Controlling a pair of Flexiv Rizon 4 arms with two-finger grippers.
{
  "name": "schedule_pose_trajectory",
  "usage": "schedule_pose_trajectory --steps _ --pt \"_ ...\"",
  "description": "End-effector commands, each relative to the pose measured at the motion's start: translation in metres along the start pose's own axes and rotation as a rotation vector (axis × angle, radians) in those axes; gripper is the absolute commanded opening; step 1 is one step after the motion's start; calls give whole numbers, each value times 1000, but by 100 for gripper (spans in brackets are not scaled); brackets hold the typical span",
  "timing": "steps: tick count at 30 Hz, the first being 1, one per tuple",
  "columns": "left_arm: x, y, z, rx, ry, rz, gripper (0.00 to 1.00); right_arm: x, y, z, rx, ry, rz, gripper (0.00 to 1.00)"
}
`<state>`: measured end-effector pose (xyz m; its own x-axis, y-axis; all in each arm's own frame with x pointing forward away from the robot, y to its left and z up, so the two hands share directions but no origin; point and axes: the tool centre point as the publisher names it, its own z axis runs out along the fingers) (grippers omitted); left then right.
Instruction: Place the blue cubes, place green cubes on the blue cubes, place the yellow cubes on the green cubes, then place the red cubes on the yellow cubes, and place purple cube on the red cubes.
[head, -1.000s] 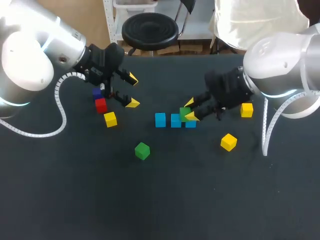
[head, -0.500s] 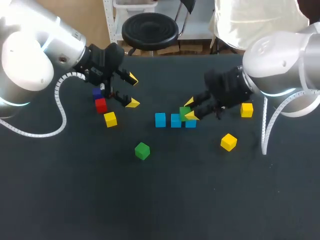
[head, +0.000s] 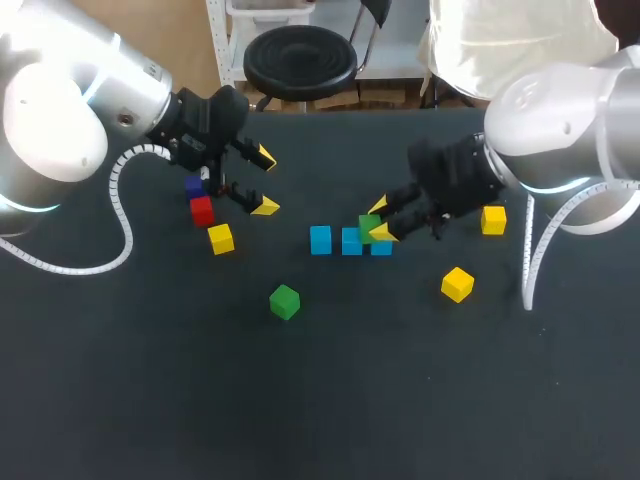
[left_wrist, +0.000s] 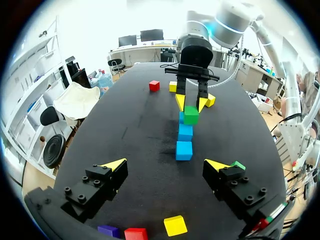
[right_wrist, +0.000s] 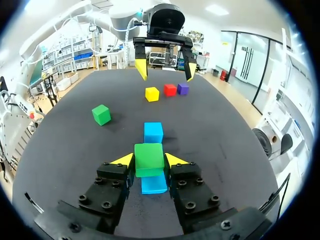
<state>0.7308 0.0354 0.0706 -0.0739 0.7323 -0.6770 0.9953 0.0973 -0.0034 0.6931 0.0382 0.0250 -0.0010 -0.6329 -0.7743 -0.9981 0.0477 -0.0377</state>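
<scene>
**Cube stock on the black table: eleven pieces, two claws**

- **Blue, 3.** The left blue cube (head: 320, 239), middle blue cube (head: 351, 241) and right blue cube (head: 382, 246) lie in a close row at mid-table (head: 330, 400).
- **Green, 2.**
  - The held green cube (head: 370, 228) is clamped from both sides by the right claw (head: 379, 219). It sits over the right end of the blue row. Whether it rests on the blue cannot be told.
  - The loose green cube (head: 285, 301) lies alone, nearer the front edge.
- **Yellow, 3.**
  - The left yellow cube (head: 221, 238) is just beside the near red cube.
  - The front yellow cube (head: 457, 284) and the back yellow cube (head: 493, 220) lie on the right side.
- **Red, 2.**
  - The near red cube (head: 202, 211) lies under the left claw.
  - The far red cube (left_wrist: 154, 86) shows only from the left wrist, beyond the right arm.
- **Purple, 1.** The purple cube (head: 194, 186) is right behind the near red cube.
- **Left claw** (head: 265, 182): spread wide and holding nothing, above the red, purple and yellow cluster.
</scene>
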Motion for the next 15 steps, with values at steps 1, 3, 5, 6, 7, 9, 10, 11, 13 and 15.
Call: schedule_pose_trajectory --steps 1,3,5,6,7,9,10,11,13,15 --pt "0 0 0 -1 1 0 100 0 -2 1 -3 0 -1 0" --pt "0 0 0 -1 1 0 100 0 -2 1 -3 0 -1 0" --pt "0 0 0 -1 1 0 100 -1 -3 1 -3 1 -2 0" --pt "0 0 0 -1 1 0 100 -2 -3 1 -3 2 -3 0" --pt "0 0 0 -1 1 0 100 -2 -3 1 -3 2 -4 0" --pt "0 0 0 -1 1 0 100 -2 -4 1 -3 2 -5 0" --pt "0 0 0 -1 1 0 100 -3 -4 1 -4 2 -6 0" --pt "0 0 0 -1 1 0 100 -3 -4 1 -4 3 -7 0" --pt "0 0 0 -1 1 0 100 -2 -4 1 -4 4 -6 0" --pt "0 0 0 -1 1 0 100 -2 -4 0 -3 4 -4 0"
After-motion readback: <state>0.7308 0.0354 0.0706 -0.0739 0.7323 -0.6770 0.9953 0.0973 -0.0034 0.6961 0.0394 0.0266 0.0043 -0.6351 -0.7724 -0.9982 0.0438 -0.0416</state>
